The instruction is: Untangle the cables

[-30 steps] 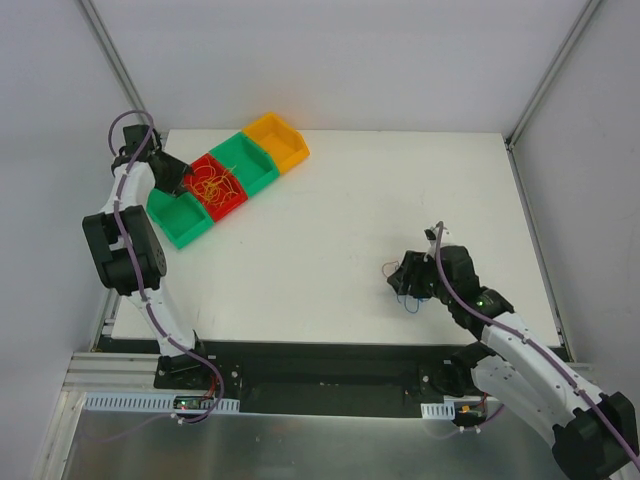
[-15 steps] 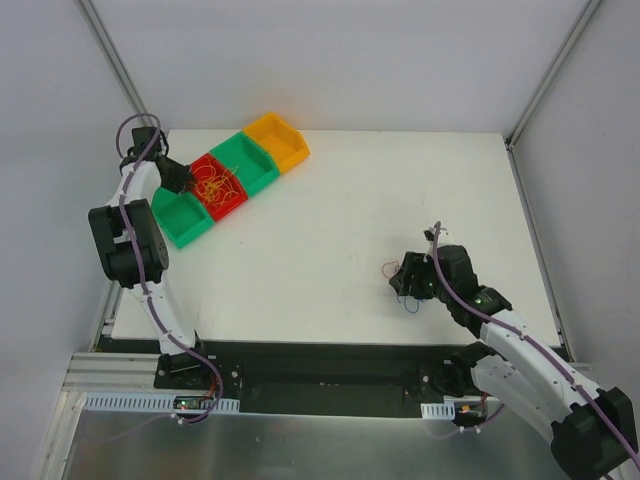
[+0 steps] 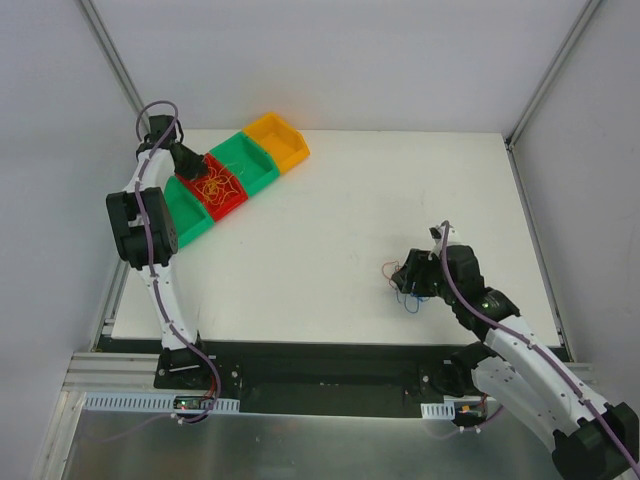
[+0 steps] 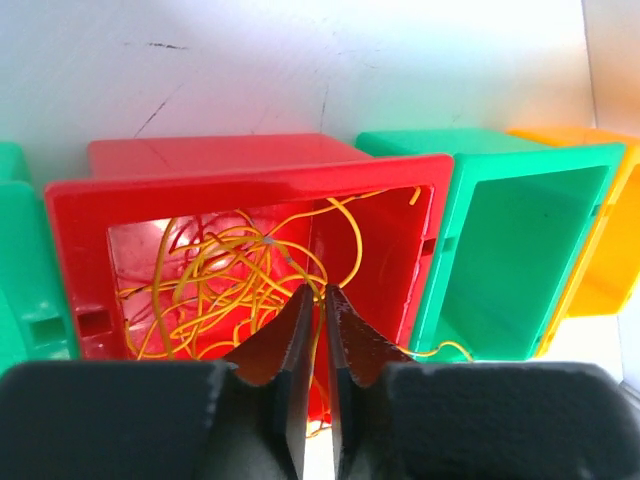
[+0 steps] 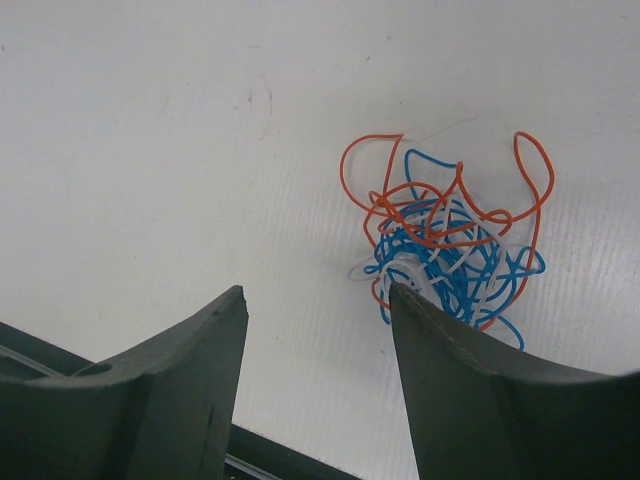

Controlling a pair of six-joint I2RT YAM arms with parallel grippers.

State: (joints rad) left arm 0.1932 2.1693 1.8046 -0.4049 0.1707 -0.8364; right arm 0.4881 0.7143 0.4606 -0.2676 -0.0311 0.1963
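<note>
Many thin cables [image 5: 450, 250], blue, orange and white, lie tangled on the counter [image 5: 150, 120], well apart from the red bin [image 4: 250, 175] and just beside the spread right pincer [image 5: 316, 290]. Yellow strands [image 4: 220, 290] fill that bin, with the left pincer [image 4: 318, 300] pressed together at its edge.

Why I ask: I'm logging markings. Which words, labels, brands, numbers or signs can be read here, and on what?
None: no word, number or logo is readable in any view.
The red bin, green bin, orange bin and table are plain.
The white strips by the arm bases bear marks too small to read.
</note>
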